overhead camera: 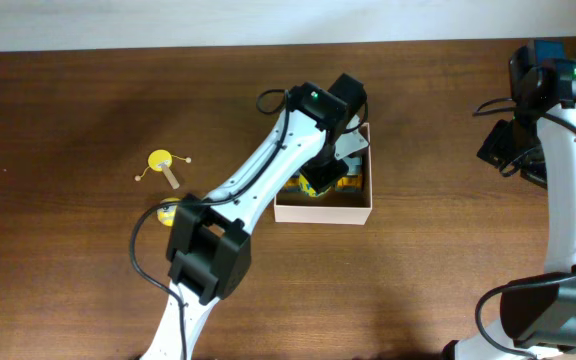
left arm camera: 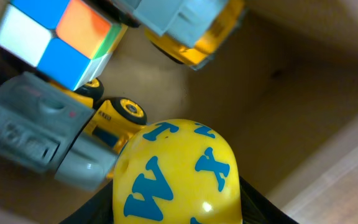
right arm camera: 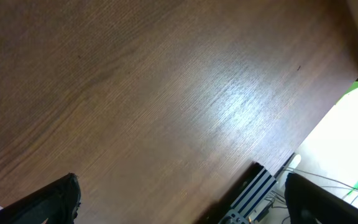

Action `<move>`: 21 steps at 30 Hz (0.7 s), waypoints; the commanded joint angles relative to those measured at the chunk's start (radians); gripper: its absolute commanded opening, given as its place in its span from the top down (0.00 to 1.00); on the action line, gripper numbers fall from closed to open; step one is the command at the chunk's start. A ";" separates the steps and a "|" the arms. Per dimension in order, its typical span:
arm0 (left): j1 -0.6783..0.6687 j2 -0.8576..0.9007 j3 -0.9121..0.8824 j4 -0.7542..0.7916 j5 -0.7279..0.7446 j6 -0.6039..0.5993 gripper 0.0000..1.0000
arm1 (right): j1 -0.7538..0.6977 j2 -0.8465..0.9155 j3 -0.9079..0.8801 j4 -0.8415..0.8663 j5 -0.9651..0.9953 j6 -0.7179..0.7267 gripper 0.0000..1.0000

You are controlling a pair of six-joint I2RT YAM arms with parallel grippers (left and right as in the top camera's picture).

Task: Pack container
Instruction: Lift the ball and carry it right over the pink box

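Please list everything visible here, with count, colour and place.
square shallow cardboard box: one, white outside, tan inside, table centre.
yellow ball with blue letters: one, held over the box floor.
puzzle cube: one, white, blue, orange, green, in box.
grey-and-yellow toy trucks: seemingly two, in the box.
round yellow toy on wooden stick: one, left of box.
small yellow object: one, partly under left arm.
brown wooden table: one, beneath everything.
left gripper: one, black, shut on the ball.
right gripper: one, black, open, over bare table.
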 commanded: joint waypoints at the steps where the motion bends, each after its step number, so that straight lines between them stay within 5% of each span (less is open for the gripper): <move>1: 0.014 0.026 0.015 -0.001 -0.040 -0.025 0.51 | -0.004 -0.004 0.002 0.001 0.005 0.009 0.01; 11: 0.095 0.029 0.015 -0.126 -0.132 -0.146 0.51 | -0.004 -0.004 0.002 0.001 0.005 0.009 0.01; 21: 0.112 0.029 0.015 -0.136 -0.115 -0.145 0.46 | -0.004 -0.004 0.002 0.001 0.005 0.009 0.01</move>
